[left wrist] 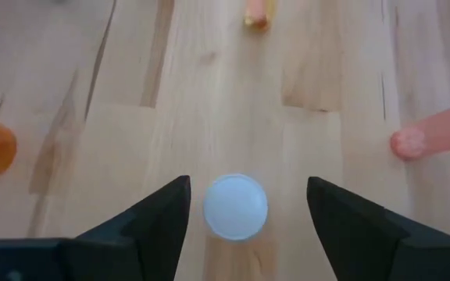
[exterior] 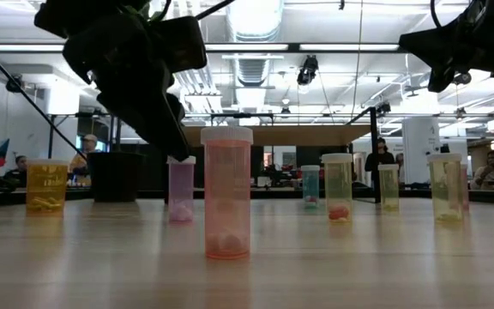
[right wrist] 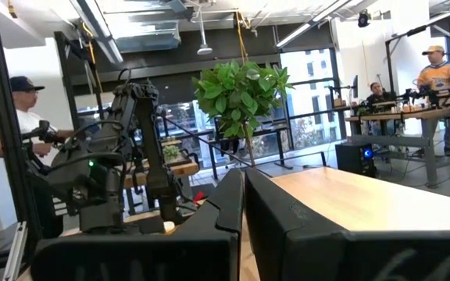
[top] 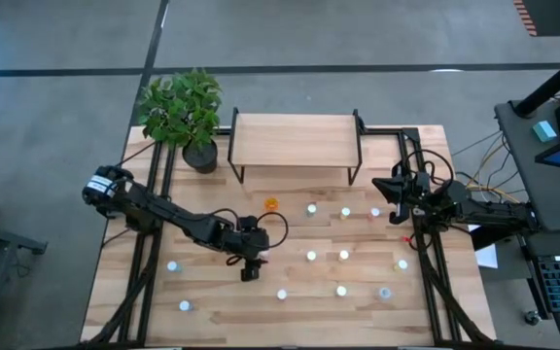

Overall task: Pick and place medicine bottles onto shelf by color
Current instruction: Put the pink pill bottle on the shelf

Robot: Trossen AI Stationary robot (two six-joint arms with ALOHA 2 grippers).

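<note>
Left gripper (top: 250, 271) is held over the middle of the bench, a little toward its near edge, above a pale-capped bottle (left wrist: 235, 206); its fingers (left wrist: 155, 222) are spread apart either side of the cap, nothing gripped yet; in the low view the gripper (exterior: 171, 148) is seen coming down at a purple bottle (exterior: 181, 189). Right gripper (top: 397, 197) is parked by the right edge of the bench, jaws pressed together, empty.

Shelf (top: 295, 142) stands at the far edge of the bench, nothing seen on its top; other bottles are scattered over the middle and near half of the bench, an orange one (top: 270, 203) just in front of the shelf. A potted plant (top: 183, 112) sits at the far left corner.

Step in hand is judged to be the grasp; task barely begun. To be done well: cap kept centred between the fingers, a straight descent so neither finger clips the rim and tips the bottle, body gripped below the cap, closing firm but not crushing, then a vertical lift clear of neighbours.
</note>
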